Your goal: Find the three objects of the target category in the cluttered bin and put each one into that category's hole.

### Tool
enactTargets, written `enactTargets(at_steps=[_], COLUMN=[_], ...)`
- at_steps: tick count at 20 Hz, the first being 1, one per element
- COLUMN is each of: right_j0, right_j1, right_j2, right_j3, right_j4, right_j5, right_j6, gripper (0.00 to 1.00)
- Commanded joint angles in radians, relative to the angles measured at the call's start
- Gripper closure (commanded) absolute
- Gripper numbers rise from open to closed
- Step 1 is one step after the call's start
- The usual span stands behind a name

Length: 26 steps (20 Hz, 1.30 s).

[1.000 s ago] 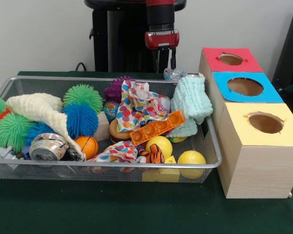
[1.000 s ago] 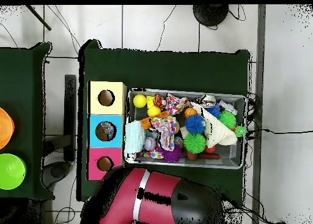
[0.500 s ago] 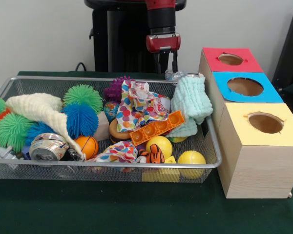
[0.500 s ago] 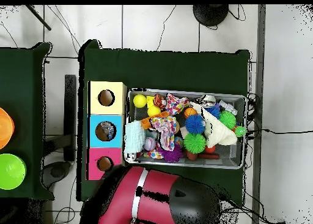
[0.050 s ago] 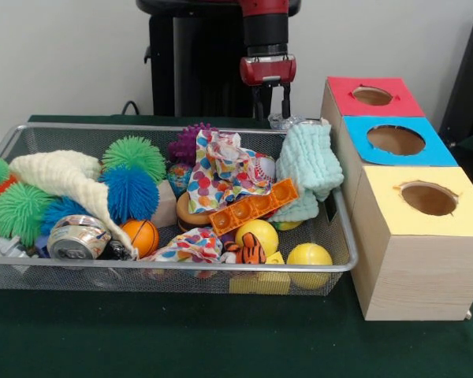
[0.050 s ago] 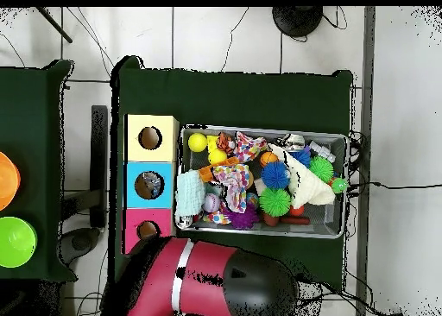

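Up at the back of the wire bin (image 5: 173, 130), behind its far right corner: the pincer (image 5: 270, 101), hanging from the red and black arm (image 5: 266, 31). Two thin fingers (image 5: 284, 98) pointing down with a wide gap between them, fully open, holding nothing. Just under the tips, a crinkly clear wrapper (image 5: 282, 120) at the bin's back rim.

Inside the bin, a big jumble. Spiky balls in green (image 5: 134, 154), blue (image 5: 132, 194) and purple (image 5: 188, 142). A cream cloth (image 5: 61, 175) draped across the left half. A pale green towel (image 5: 309, 161) heaped against the right wall. A spotty cloth (image 5: 225, 169) in the middle, with an orange block strip (image 5: 252, 206) below it. Near the front: a shiny can (image 5: 77, 236), a small orange ball (image 5: 140, 235), two yellow balls (image 5: 257, 235) (image 5: 309, 257) and a little tiger toy (image 5: 249, 252).

Right of the bin on the green bench (image 5: 181, 339), touching it: three wooden boxes in a row, each with a round hole on top. Red box (image 5: 370, 96) farthest back, blue box (image 5: 396, 140) in the middle, yellow box (image 5: 426, 198) in front.

From above, only the arm's red and black bulk (image 6: 216, 287) over the bench edge beside the red box (image 6: 147, 230).
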Motion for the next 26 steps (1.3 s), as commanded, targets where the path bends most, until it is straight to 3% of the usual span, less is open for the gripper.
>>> enactTargets(at_steps=[1,6,11,26], right_j0=[0.053,0.11,0.132,0.143], right_j1=[0.069,0.073,0.063,0.023], right_j2=[0.111,0.142,0.15,0.125], right_j3=[-0.015,0.013,0.021,0.022], right_j4=[0.136,0.209,0.235,0.2], right_j5=[0.088,0.058,0.061,0.106], right_j6=[0.257,0.289,0.302,0.328], gripper=[0.0,0.0,0.0,0.0])
